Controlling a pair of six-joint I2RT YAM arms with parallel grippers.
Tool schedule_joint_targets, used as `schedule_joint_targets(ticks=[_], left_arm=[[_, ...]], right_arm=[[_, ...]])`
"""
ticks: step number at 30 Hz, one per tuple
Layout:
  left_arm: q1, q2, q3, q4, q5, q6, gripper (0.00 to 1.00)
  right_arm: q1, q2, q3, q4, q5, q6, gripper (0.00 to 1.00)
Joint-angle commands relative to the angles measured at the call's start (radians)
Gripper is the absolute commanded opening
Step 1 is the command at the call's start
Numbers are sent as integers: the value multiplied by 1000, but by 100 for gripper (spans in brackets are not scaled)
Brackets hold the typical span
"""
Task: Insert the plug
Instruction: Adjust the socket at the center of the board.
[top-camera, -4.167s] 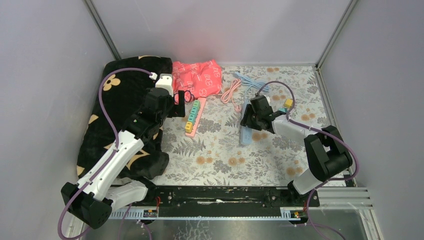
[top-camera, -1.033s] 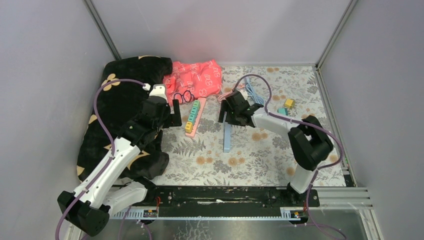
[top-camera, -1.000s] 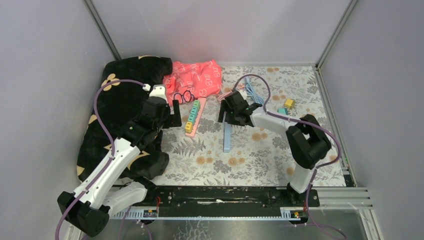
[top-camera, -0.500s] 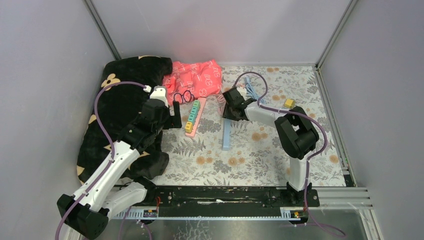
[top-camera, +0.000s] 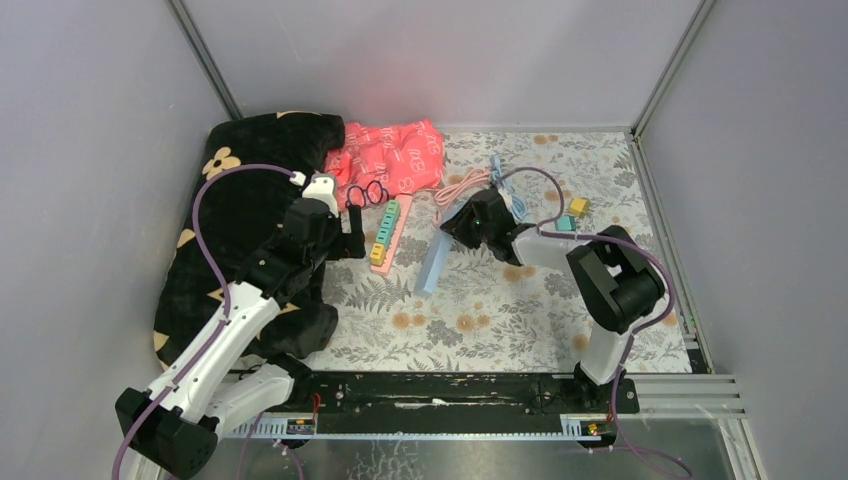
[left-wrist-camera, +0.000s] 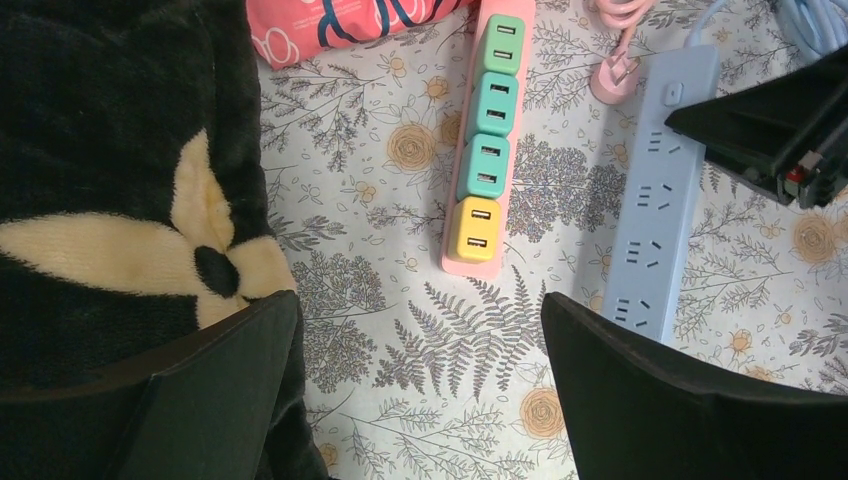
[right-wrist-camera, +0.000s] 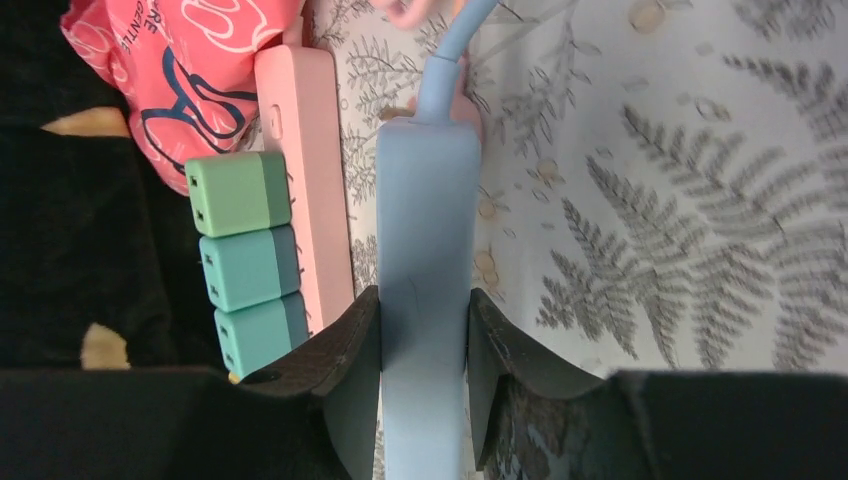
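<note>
A light blue power strip (top-camera: 430, 268) lies slanted on the flowered table, its sockets showing in the left wrist view (left-wrist-camera: 655, 200). My right gripper (top-camera: 462, 228) is shut on its cable end, with the jaws pressed on both long sides of the strip (right-wrist-camera: 425, 250). A pink power strip (top-camera: 385, 238) lies to its left and carries green, teal and yellow plug cubes (left-wrist-camera: 487, 130). A pink cable's plug (left-wrist-camera: 612, 80) lies loose beside the blue strip's far end. My left gripper (left-wrist-camera: 415, 310) is open and empty, hovering just left of the pink strip.
A black blanket with cream flowers (top-camera: 245, 230) covers the left side under my left arm. A red snack bag (top-camera: 390, 155) lies at the back. A yellow cube (top-camera: 578, 206) and a teal cube (top-camera: 565, 222) sit at the right. Grey walls enclose the table.
My right gripper has carried the blue strip left and turned it, so its near end now points toward the pink strip. My left arm has barely moved.
</note>
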Motion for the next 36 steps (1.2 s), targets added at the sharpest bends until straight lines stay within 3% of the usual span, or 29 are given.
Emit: schedule_joint_targets(ticks=[1, 13, 26, 33, 36], left_arm=[[10, -9, -11, 62, 17, 19, 100], [12, 11, -7, 63, 40, 20, 100], [-15, 56, 17, 54, 225, -48, 100], [-170, 104, 17, 63, 152, -126, 100], [-235, 149, 7, 86, 135, -152, 100]], right_arm=[[7, -115, -154, 264, -35, 171, 8], [9, -245, -494, 295, -53, 216, 18], [9, -312, -620, 176, -22, 118, 55], [8, -390, -668, 119, 37, 55, 56], [7, -405, -683, 112, 53, 23, 49]])
